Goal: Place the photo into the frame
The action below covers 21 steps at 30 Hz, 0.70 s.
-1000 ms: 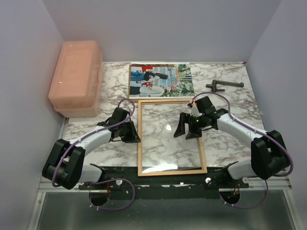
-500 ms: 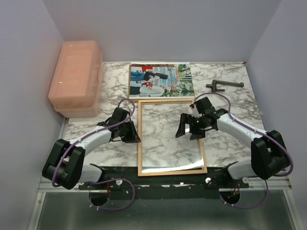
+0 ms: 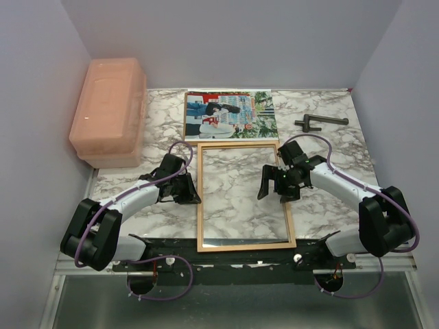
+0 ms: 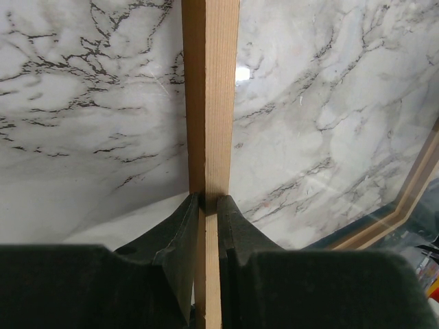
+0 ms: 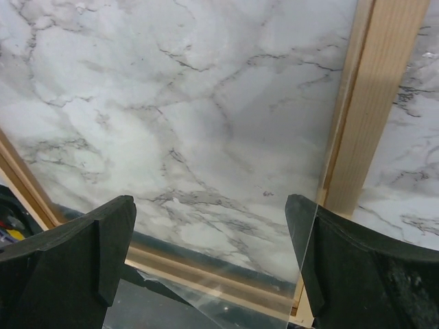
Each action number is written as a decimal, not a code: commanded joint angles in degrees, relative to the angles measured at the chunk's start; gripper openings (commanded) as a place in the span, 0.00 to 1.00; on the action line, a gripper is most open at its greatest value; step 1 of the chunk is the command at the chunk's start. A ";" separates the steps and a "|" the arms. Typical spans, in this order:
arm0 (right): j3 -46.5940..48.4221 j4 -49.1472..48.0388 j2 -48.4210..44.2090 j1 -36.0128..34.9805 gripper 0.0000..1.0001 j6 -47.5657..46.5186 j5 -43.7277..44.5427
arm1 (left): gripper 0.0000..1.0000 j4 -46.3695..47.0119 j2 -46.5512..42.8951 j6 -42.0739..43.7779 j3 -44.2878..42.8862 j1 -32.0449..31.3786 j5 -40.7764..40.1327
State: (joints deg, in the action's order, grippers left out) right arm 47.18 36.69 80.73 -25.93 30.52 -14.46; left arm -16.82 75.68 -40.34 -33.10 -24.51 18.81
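The photo (image 3: 230, 115) lies flat at the back of the table, just beyond the frame. The frame (image 3: 199, 205) lies flat in the middle, with a clear pane (image 3: 236, 205) inside it. My left gripper (image 3: 193, 195) is shut on the frame's left rail; in the left wrist view the gripper (image 4: 209, 205) clamps the wooden rail (image 4: 211, 103) from both sides. My right gripper (image 3: 274, 185) is open and empty, just above the pane near the right rail. In the right wrist view this gripper (image 5: 209, 212) straddles the pane (image 5: 206, 103), whose edge runs beside the right rail (image 5: 377, 103).
A pink plastic box (image 3: 110, 110) stands at the back left against the wall. A dark metal tool (image 3: 319, 123) lies at the back right. Walls close the table on the left, back and right.
My right gripper has shifted slightly right toward the frame's right rail. The pane's reflection has moved, so the pane has settled lower in the frame. The left arm has not moved.
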 commanded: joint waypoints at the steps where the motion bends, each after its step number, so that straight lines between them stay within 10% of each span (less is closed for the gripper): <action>1: 0.29 2.98 -0.02 -0.38 1.00 1.22 4.73 | 0.17 -4.19 3.25 2.28 2.43 -0.97 -5.32; 21: 0.89 4.13 1.70 -1.08 1.00 0.42 4.45 | 0.17 -4.15 3.59 2.37 2.28 -1.06 -5.35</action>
State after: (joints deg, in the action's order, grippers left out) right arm 47.20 39.11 81.36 -26.00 31.44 -10.13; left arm -16.73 76.05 -40.32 -33.34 -24.77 18.87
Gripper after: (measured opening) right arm 0.996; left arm 0.176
